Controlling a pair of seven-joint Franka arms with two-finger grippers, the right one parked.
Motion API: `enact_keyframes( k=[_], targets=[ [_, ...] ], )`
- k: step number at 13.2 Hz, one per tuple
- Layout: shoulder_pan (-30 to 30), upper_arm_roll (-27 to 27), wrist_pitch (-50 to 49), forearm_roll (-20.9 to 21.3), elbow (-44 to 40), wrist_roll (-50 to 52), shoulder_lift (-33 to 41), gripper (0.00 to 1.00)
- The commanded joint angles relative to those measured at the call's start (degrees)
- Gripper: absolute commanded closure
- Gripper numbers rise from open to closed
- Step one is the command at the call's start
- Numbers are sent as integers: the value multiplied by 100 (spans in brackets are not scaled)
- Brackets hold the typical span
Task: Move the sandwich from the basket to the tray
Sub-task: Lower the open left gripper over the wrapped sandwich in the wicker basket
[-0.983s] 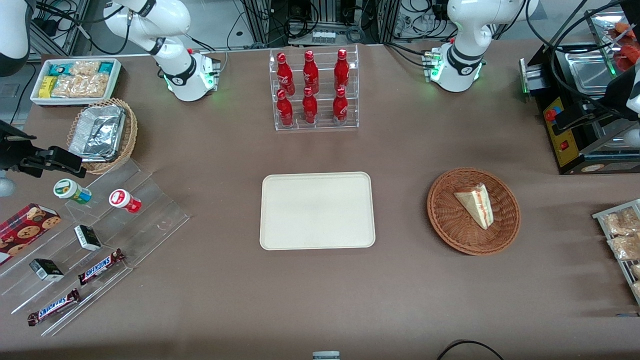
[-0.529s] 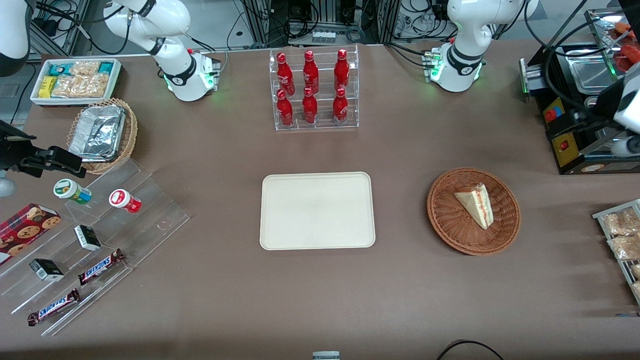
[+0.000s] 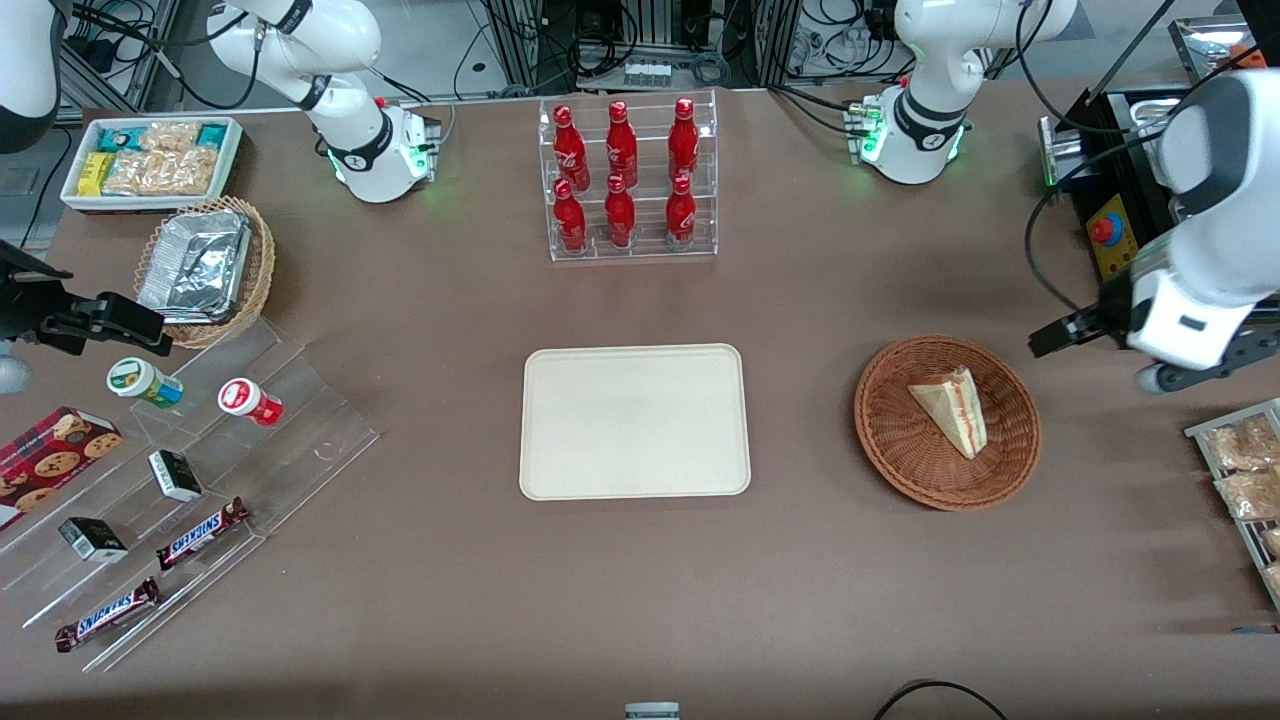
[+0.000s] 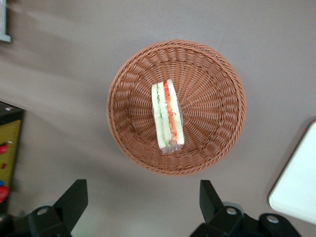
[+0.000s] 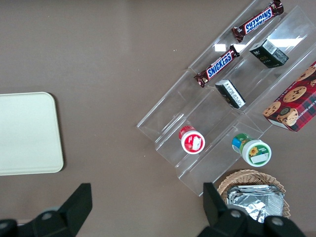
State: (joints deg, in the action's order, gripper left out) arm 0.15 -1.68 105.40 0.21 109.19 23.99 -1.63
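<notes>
The sandwich (image 3: pixel 951 409), a pale triangular wedge, lies in your round woven basket (image 3: pixel 946 480), apart from the flat cream tray (image 3: pixel 634 421). Your gripper (image 4: pixel 140 207) hangs above the table near the basket, fingers spread wide, holding nothing.

We see a long table (image 3: pixel 440 300) under a plain brown cloth that fills nearly the whole front view. Along its edge farthest from the camera, bare grey floor (image 3: pixel 450 50) shows past metal frame legs (image 3: pixel 520 45) and loose black cables (image 3: pixel 590 40). A power strip (image 3: pixel 648 72) lies among them. At the working arm's end of the table stands a black machine (image 3: pixel 1110 220) with a yellow panel. Light is even and soft, with faint shadows.
</notes>
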Motion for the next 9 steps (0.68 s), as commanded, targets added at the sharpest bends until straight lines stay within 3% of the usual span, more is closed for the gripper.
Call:
enact_keyframes(
  k=[1,9],
  targets=[
    [-59,-69,480,14,418,980,-29,0],
    [-129,-263,1034,14,664,1266,-610,0]
  ],
)
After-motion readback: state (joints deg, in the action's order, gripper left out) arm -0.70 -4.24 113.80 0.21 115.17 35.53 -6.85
